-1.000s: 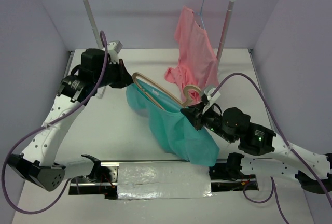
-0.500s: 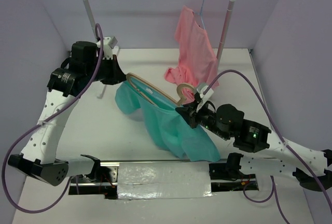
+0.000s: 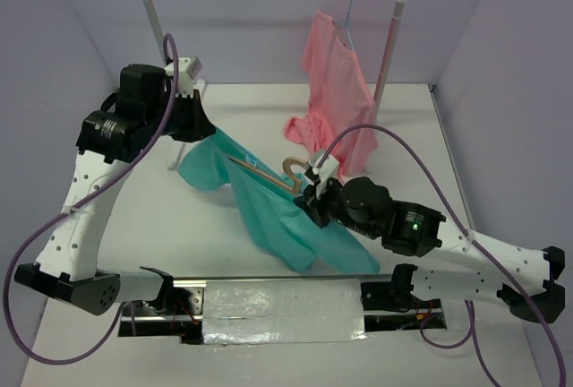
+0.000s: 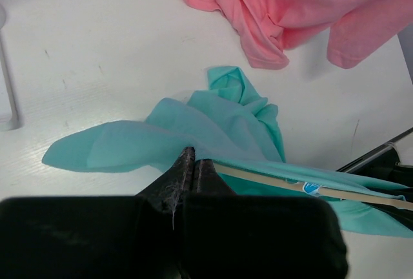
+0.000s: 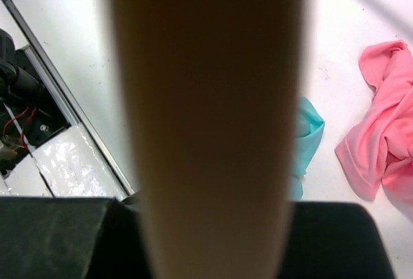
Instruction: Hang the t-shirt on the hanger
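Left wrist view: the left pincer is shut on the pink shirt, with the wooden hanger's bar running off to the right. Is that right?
No. The left pincer is shut on the teal t-shirt, not the pink shirt, which lies apart at the top of the left wrist view. The hanger bar does run off to the right.

no legible text anywhere, small blue tag on the t-shirt, print unreadable
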Motion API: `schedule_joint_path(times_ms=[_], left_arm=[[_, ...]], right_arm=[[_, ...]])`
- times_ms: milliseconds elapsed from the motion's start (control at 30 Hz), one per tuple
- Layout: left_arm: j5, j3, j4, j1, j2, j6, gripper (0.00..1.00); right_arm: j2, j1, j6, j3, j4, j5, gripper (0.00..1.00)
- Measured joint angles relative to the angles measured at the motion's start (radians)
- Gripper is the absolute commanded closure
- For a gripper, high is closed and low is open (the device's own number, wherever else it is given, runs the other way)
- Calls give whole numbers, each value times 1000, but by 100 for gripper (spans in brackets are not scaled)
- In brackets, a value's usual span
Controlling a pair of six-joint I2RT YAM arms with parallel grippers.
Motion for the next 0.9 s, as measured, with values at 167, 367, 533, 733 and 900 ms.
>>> schedule_joint_path(times_ms=[167,367,533,733,900], left_arm=[[29,-66,50,-18,-16,-6,100],[-43,-209,162,-215,-60,-34,100],[-103,-261,229,-355,-66,-59,100],[-153,-353,292,-400,-96,-85,100],[-110,-361,299,-453,-98,-48,42]], right_arm=[[-8,0,-2,0,-8,5,100],[30,0,-9,22,-53,20,100],[87,0,-11,34,-62,49,100],[72,0,-25,6,-21,94,100],[46,0,-49,-37,45,103,100]])
